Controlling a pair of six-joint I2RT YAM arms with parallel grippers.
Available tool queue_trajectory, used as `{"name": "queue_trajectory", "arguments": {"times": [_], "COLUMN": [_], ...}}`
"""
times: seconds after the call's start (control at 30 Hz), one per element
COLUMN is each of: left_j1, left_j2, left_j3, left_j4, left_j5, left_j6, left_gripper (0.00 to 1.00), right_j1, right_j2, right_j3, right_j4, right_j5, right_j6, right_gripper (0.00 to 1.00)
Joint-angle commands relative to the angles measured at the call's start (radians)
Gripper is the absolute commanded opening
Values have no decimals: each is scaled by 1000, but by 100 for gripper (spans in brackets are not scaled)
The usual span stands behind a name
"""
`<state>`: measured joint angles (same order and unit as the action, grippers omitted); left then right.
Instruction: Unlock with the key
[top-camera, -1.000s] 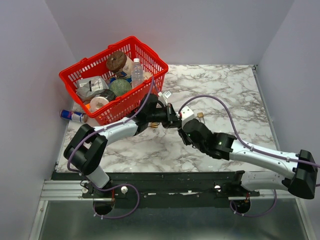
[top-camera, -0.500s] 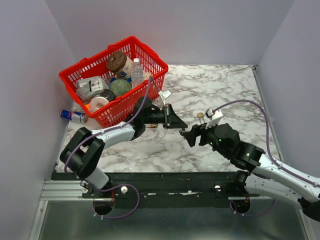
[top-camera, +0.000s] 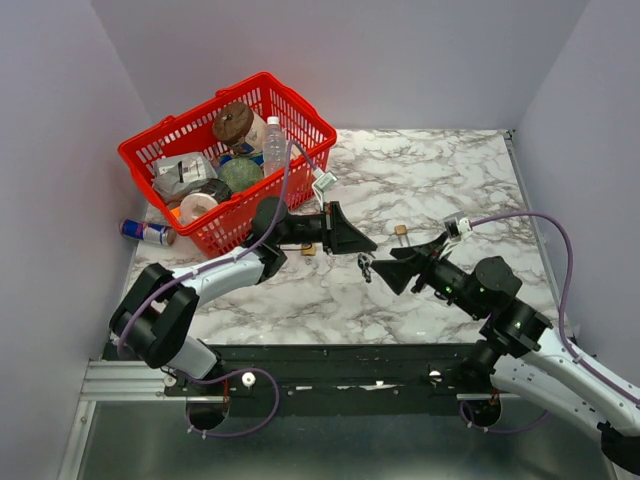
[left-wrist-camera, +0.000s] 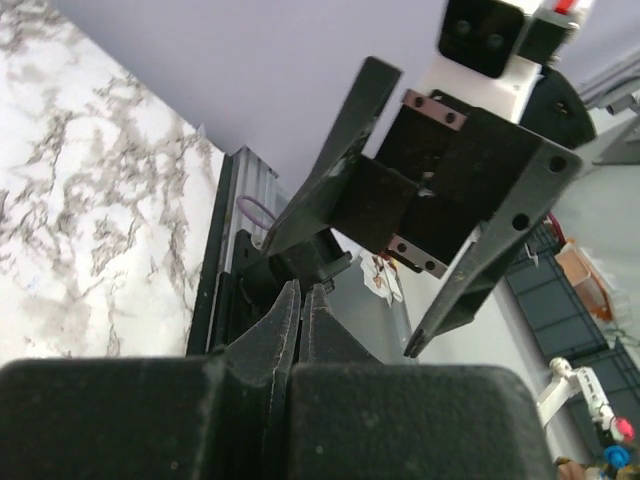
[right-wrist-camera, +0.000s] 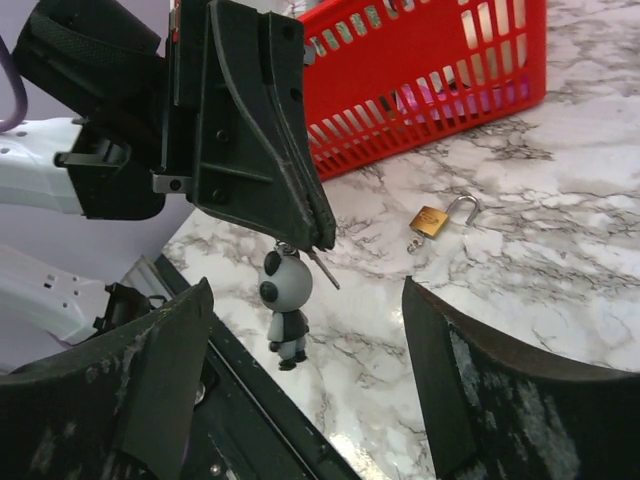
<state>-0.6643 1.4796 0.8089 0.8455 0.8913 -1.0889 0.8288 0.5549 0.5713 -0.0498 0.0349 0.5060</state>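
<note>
My left gripper (right-wrist-camera: 318, 240) is shut on the key (right-wrist-camera: 324, 268), whose short metal blade pokes down out of the fingertips. A panda charm (right-wrist-camera: 285, 300) dangles from it above the marble table (right-wrist-camera: 520, 270). In the top view the left gripper (top-camera: 370, 245) reaches right with the charm (top-camera: 365, 267) below its tip. My right gripper (top-camera: 393, 262) faces it from the right, open, a little apart from the key. The brass padlock (right-wrist-camera: 432, 220) lies on the table with its shackle raised; the padlock (top-camera: 400, 231) is just beyond both grippers. In the left wrist view my own fingers (left-wrist-camera: 285, 325) are pressed together.
A red basket (top-camera: 300, 108) full of groceries stands at the far left, close behind the left arm. A can (top-camera: 145, 231) lies beside it near the left wall. The black rail (top-camera: 350, 355) runs along the table's near edge.
The right gripper has opened and drawn back to the right, away from the left gripper. The left gripper has stayed shut on the key and risen higher above the table.
</note>
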Motion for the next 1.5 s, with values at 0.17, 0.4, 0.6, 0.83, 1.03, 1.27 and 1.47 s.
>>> {"name": "queue_trajectory", "arguments": {"times": [0.17,0.4,0.6,0.83,1.03,1.27,1.47], "left_j1": [-1,-3,-15,-20,-26,-29,-29], "left_j2": [57,41,34,33,36,31,8], "left_j3": [-30,-20,-14,-13,-8,-2,19], "left_j4": [399,325,279,267,244,213,139], "left_j5": [84,81,84,84,86,87,101], "left_j6": [-171,-128,-95,-88,-71,-48,1], "left_gripper": [0,0,0,0,0,0,41], "right_j1": [-23,-43,-51,-53,-51,-53,-53], "right_j2": [13,13,34,71,76,94,89], "right_j3": [-54,-67,-59,-54,-59,-60,-39], "right_j4": [113,140,159,183,205,202,139], "right_j5": [-87,-110,-121,-161,-196,-193,-164], "right_j6": [37,25,0,-15,-41,-55,-69], "right_gripper": [70,54,49,43,26,6,1]}}
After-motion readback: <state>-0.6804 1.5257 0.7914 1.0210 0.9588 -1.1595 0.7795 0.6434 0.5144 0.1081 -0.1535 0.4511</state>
